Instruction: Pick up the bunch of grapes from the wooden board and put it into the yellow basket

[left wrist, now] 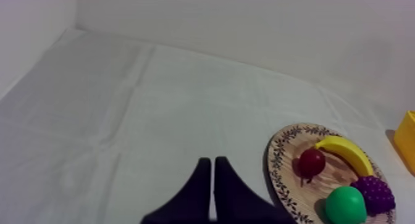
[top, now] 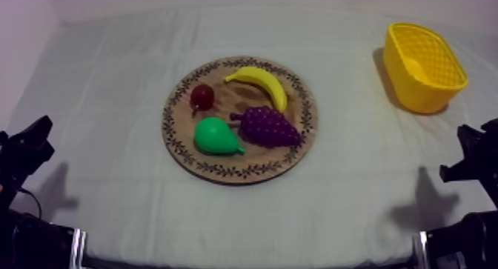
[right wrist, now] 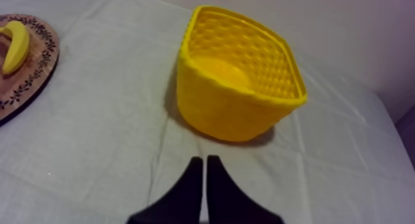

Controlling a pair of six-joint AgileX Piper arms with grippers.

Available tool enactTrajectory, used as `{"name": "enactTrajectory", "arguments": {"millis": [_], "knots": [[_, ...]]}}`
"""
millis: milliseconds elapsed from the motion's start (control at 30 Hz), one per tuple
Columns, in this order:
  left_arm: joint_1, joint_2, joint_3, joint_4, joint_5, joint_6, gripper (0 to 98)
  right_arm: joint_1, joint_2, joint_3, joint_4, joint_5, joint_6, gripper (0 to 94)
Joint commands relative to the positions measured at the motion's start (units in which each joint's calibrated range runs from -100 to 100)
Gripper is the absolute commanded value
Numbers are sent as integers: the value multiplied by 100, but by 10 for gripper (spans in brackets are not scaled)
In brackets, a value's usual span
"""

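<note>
Grapes lie on the board at mid-frame in the top view, just beside the pear and below the banana; the basket stands upper right, well apart. Left wrist view: left gripper closed together, empty, over the worktop beside the board. Right wrist view: right gripper closed, empty, near the basket.

Centre of our table, a round wooden board with a patterned rim carries a yellow banana at back, small red fruit back left, green pear front left, purple bunch of grapes just right of it. The yellow basket stands well apart, back right.
</note>
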Motion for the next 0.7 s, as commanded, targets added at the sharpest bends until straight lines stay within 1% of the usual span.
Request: {"name": "enactTrajectory", "arguments": {"millis": [0, 667], "knots": [[0, 0, -3, -3, -5, -1, 1, -7, -1, 22, 5, 20, 37, 3], [0, 0, -3, -3, -5, -1, 1, -7, -1, 13, 7, -12, -8, 3]]}}
